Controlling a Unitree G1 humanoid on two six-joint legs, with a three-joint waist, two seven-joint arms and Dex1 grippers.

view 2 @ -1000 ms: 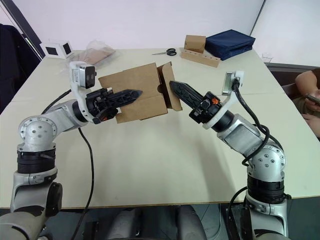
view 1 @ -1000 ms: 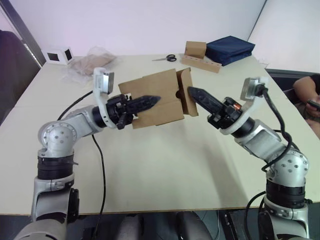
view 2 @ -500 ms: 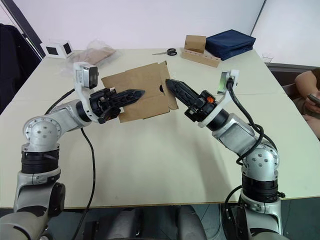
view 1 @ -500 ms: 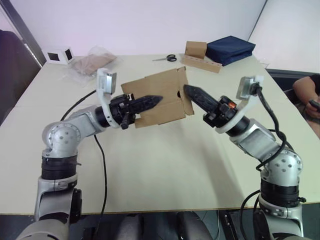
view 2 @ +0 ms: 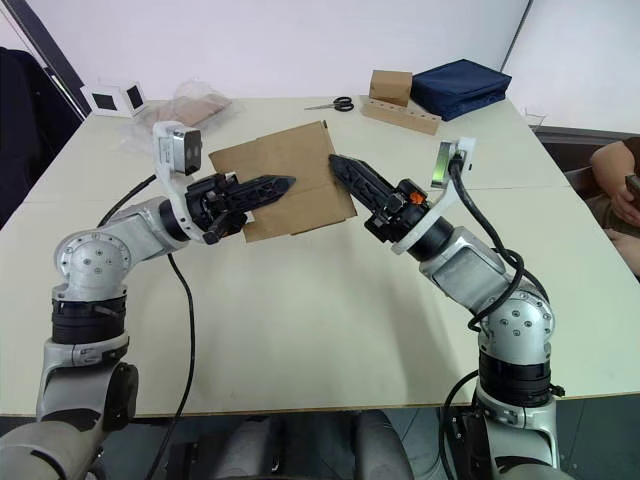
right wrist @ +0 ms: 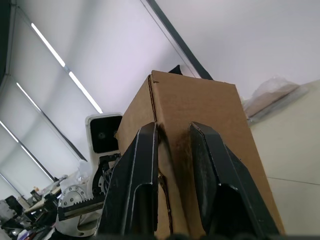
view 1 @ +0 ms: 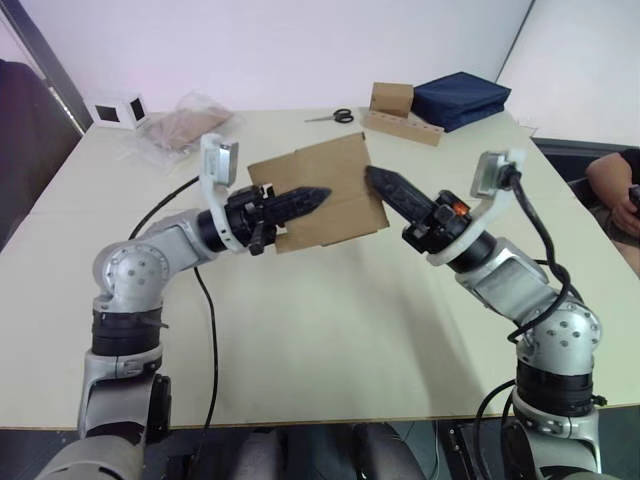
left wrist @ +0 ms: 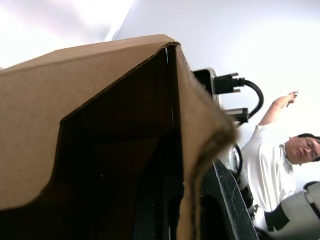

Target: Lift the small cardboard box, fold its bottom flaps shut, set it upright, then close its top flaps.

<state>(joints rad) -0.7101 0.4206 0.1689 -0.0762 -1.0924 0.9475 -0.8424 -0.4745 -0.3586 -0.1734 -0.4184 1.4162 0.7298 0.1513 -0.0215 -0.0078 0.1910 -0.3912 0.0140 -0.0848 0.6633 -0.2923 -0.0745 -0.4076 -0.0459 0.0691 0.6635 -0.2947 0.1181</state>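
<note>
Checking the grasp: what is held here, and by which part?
The box, lifted off the table: left gripper clamps its side wall; right gripper presses open fingers against its flap end.

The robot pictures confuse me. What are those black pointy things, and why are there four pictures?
That is a robot with two arms. The black pointy parts are its hands: the left tool and the right tool. Together they hold the small cardboard box up above the table. The left tool grips one side; the right tool's open fingers press on the other end. Two pictures come from cameras in the robot's head, looking down. The other two come from cameras on its wrists, close to the box. Further back lie scissors, a plastic bag and a blue bag.
</note>
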